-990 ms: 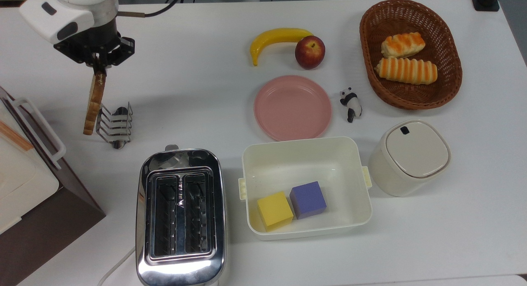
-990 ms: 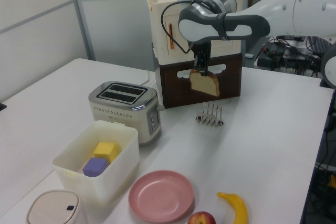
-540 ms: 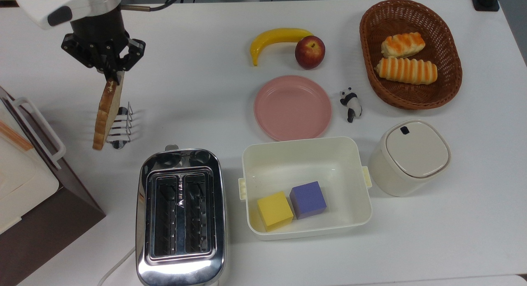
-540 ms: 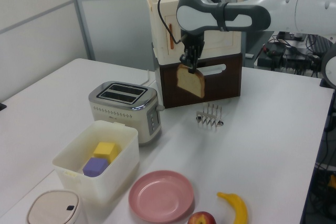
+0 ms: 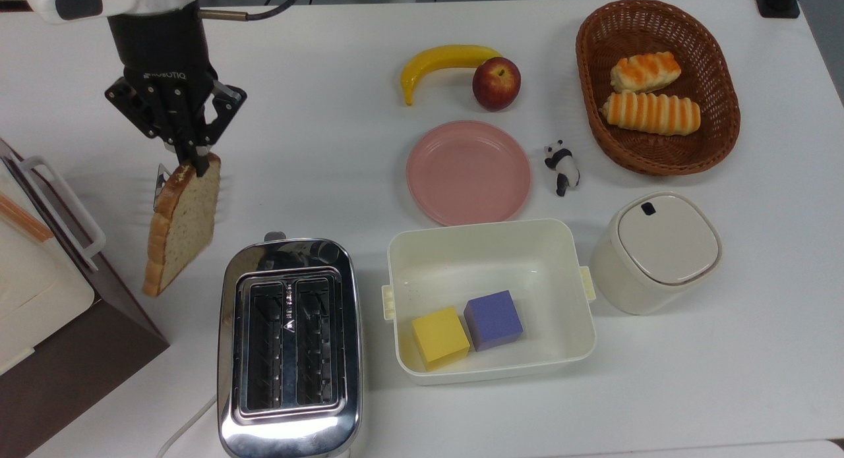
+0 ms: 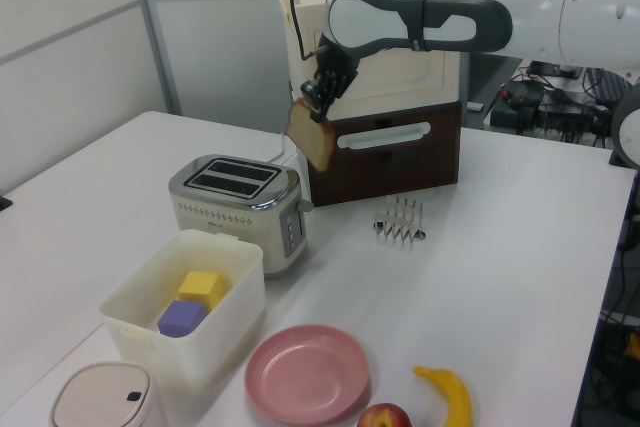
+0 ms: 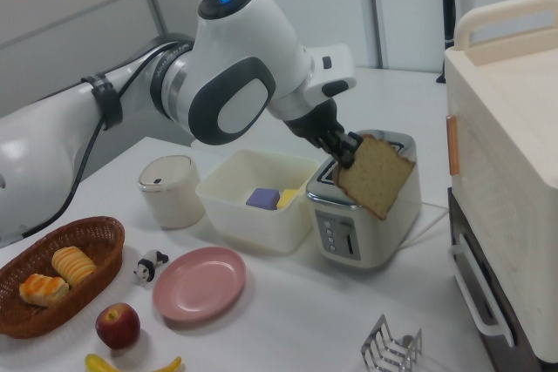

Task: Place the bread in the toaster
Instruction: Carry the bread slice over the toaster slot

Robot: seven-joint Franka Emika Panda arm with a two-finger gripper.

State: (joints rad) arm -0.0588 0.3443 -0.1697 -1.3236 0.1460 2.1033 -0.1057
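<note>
Speckled bread (image 5: 182, 225) carried toward the toaster (image 5: 289, 344)

Held by its crust edge, end effector (image 5: 196, 160) clamped on it; light, soft, crushable; toaster at 5 o'clock.

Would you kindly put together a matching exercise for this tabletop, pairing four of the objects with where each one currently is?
Things:
1. bread
2. purple cube
3. striped rolls
4. apple

Places:
A. in the wicker basket
B. held in the pincer, in the air
C. on the table beside the banana
D. in the white bin next to the yellow cube

Pairs: 1-B, 2-D, 3-A, 4-C
</note>
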